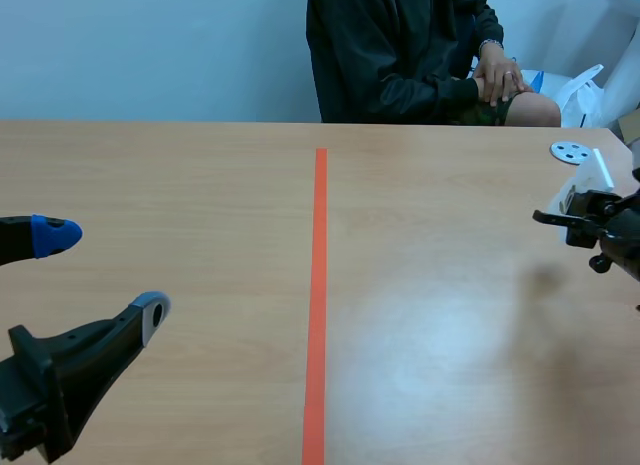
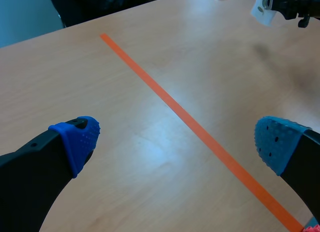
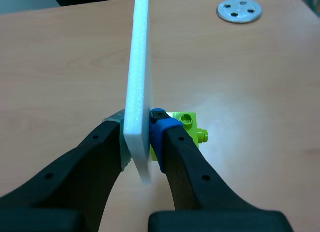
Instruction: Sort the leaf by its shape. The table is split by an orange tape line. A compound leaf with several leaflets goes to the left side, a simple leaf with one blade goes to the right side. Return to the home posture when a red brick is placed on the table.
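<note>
Pretty plain setup tbh: a big light wood-grain table (image 1: 180,175) fills most of the view, with an orange tape line (image 1: 318,305) running straight down its middle toward the far edge. Behind it is a flat pale blue wall (image 1: 150,45). A person (image 1: 400,45) in a dark jacket sits across the table, hands clasped on a knee. The light is soft and leaves a pale sheen on the wood right of the line. A white plastic bag (image 1: 585,90) sits beyond the far right corner.
</note>
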### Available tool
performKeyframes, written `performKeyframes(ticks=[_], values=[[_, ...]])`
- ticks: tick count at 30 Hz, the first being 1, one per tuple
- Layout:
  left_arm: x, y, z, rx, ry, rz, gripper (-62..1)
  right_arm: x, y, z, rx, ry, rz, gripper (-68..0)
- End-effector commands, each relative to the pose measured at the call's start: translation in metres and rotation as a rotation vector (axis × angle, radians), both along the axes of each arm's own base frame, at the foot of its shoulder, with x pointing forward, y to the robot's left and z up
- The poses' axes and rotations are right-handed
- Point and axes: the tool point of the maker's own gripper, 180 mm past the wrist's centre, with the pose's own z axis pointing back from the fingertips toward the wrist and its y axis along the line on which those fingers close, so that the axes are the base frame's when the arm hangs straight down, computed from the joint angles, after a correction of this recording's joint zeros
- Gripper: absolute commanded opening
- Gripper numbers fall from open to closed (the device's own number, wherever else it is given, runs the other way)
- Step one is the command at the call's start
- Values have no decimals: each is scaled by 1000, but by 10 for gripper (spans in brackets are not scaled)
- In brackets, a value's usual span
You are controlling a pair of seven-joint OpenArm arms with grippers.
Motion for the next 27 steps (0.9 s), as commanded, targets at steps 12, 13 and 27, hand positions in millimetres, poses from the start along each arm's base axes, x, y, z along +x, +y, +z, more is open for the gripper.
performKeyframes(ticks=[12, 13, 27], values=[[2, -4, 9, -22, -29, -6, 14, -3, -8, -21, -121, 17, -18, -660], [2, -4, 9, -22, -29, -6, 14, -5, -8, -23, -120, 26, -19, -660], [2, -4, 10, -23, -30, -6, 14, -8, -9, -31, -117, 67, -18, -575]])
